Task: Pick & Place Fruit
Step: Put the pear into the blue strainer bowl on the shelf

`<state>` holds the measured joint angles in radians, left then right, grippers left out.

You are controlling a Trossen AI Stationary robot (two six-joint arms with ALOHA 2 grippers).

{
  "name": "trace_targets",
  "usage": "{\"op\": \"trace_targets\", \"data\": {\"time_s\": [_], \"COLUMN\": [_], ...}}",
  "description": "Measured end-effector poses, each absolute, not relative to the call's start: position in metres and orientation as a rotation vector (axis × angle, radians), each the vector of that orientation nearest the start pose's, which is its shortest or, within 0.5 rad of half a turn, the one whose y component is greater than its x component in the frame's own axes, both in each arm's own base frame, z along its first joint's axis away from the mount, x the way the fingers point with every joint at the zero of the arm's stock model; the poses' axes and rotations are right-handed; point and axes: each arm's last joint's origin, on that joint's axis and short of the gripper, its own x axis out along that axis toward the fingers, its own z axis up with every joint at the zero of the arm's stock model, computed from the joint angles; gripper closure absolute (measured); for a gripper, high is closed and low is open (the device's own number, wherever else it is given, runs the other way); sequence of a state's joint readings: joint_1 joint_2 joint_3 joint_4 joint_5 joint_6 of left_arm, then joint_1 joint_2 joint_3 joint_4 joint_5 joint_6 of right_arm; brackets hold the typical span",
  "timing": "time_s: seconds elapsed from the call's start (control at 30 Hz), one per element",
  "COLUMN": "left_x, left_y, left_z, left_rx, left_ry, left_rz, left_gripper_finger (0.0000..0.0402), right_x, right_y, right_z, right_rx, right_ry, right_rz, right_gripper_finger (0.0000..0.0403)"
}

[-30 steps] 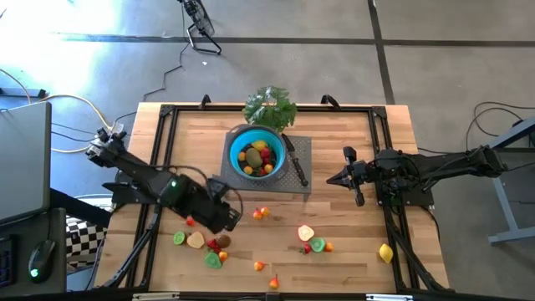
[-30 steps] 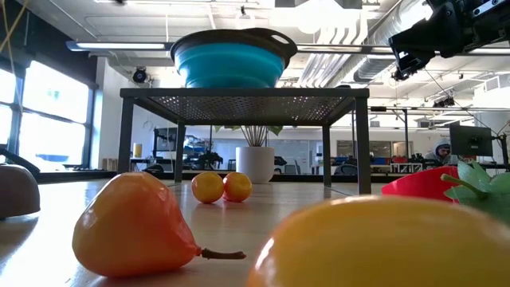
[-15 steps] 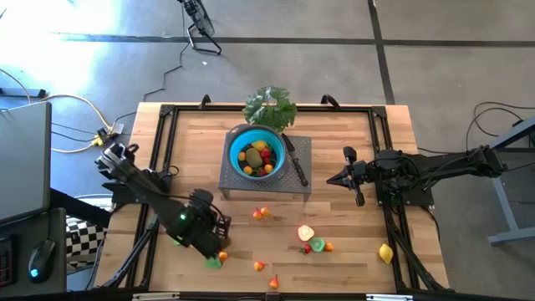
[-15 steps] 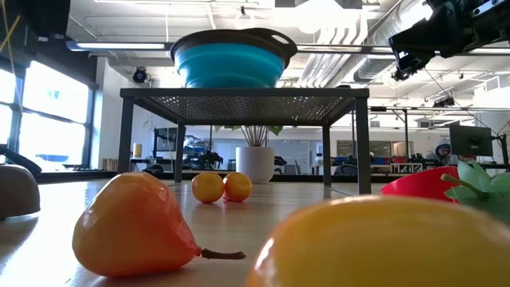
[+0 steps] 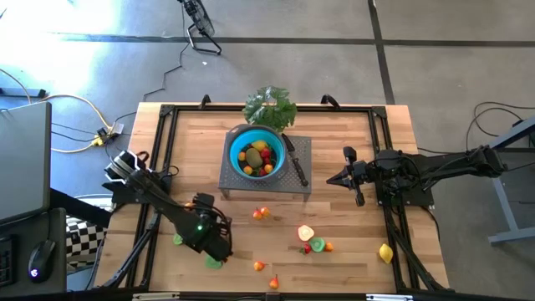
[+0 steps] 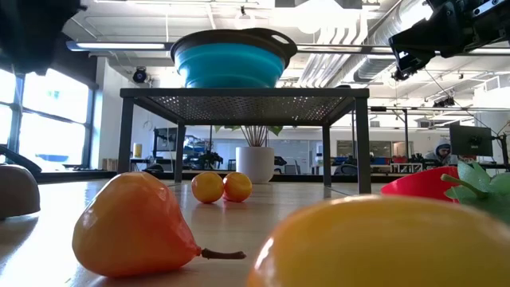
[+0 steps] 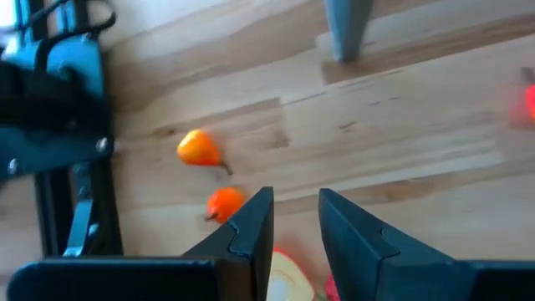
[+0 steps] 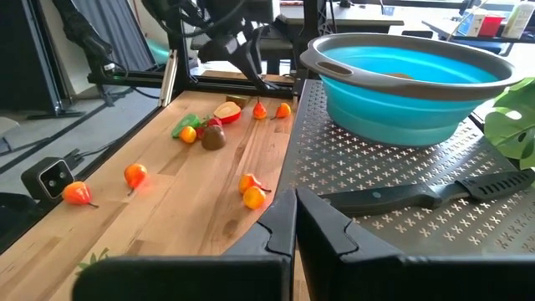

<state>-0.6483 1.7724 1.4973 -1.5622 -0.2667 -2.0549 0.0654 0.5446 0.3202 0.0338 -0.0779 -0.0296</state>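
Observation:
A blue bowl (image 5: 257,155) holding several fruits stands on a grey perforated stand (image 5: 301,149) at mid-table. More small fruits lie loose on the wood: a green slice (image 5: 178,239), another green piece (image 5: 215,262), an orange pair (image 5: 262,213), a cut half (image 5: 306,233) and a lemon (image 5: 385,252). My left gripper (image 5: 217,247) points steeply down over the near-left cluster, open with nothing between its fingers (image 7: 294,205); a cream slice (image 7: 282,274) lies just below them and an orange pear (image 7: 199,149) beyond. My right gripper (image 5: 334,178) waits shut beside the stand's right side.
A black-handled knife (image 5: 295,165) lies on the stand right of the bowl. A big leafy green bunch (image 5: 270,106) sits behind the bowl. Black frame rails (image 5: 159,159) run along the table's sides. Bare wood lies between the fruit groups near the front edge.
My left gripper has gone toward the table's near-left corner and down, tipping to point more steeply at the table. It now stands over the near-left fruit cluster and hides the cream slice and brown fruit from the high view. Its finger gap looks unchanged.

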Motion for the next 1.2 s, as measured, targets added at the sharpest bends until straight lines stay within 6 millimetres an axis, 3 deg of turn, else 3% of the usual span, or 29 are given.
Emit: {"op": "trace_targets", "data": {"time_s": [0.23,0.53,0.77,1.2], "left_x": [0.230,0.217,0.208,0.174], "left_y": [-0.177,-0.186,-0.178,-0.149], "left_z": [0.240,0.211,0.212,0.212], "left_rx": [-0.830,-0.844,-0.877,-0.994], "left_ry": [1.189,1.215,1.183,1.081], "left_rz": [1.431,1.410,1.363,1.323], "left_gripper_finger": [0.0309,0.0309,0.0309,0.0309], "right_x": [0.142,0.147,0.150,0.151], "right_y": [0.012,0.012,0.012,0.012], "right_z": [0.225,0.220,0.216,0.216], "right_rx": [-0.018,-0.019,-0.019,-0.025], "right_ry": [0.199,0.239,0.268,0.271], "right_rz": [0.148,0.149,0.148,0.149], "right_gripper_finger": [0.0400,0.0400,0.0400,0.0400]}}
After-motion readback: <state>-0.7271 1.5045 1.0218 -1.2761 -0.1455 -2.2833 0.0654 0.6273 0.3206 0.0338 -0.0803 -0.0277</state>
